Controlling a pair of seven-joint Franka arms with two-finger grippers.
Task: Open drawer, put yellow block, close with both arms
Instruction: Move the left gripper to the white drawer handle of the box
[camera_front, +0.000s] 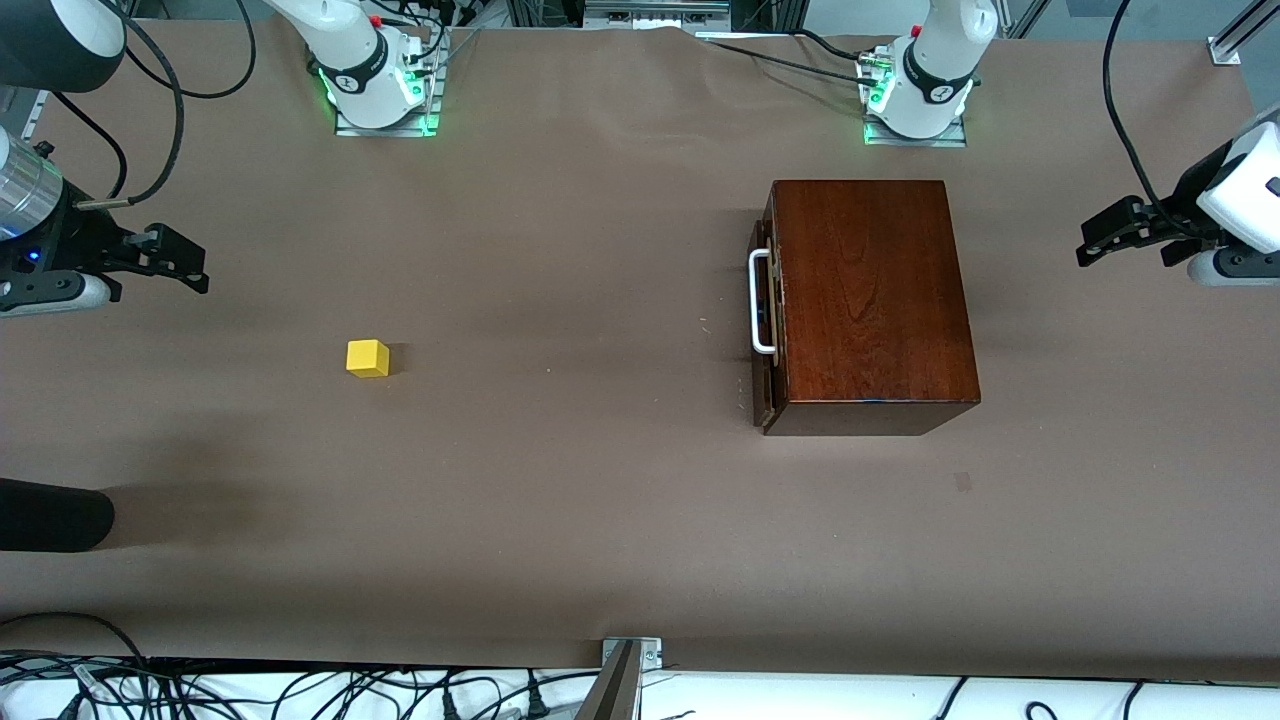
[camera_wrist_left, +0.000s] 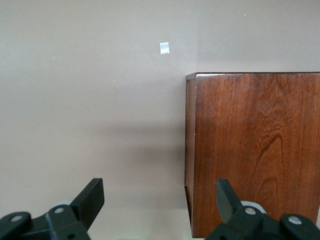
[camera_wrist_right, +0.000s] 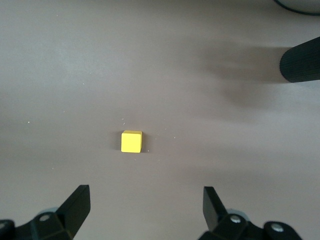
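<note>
- The yellow block (camera_front: 367, 358) sits on the brown surface (camera_front: 560, 500) toward the right arm's end, well apart from the right hand (camera_front: 190, 265), whose fingers stand wide apart.
- The drawer (camera_front: 765, 300) is shut in its mahogany box (camera_front: 865, 290), white handle (camera_front: 757, 302) facing the block.
- The left hand (camera_front: 1100, 240) hangs beside the box, fingers spread, holding nothing.

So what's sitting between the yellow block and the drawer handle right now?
Nothing: the front view shows only bare brown table between the yellow block and the drawer's white handle.
</note>
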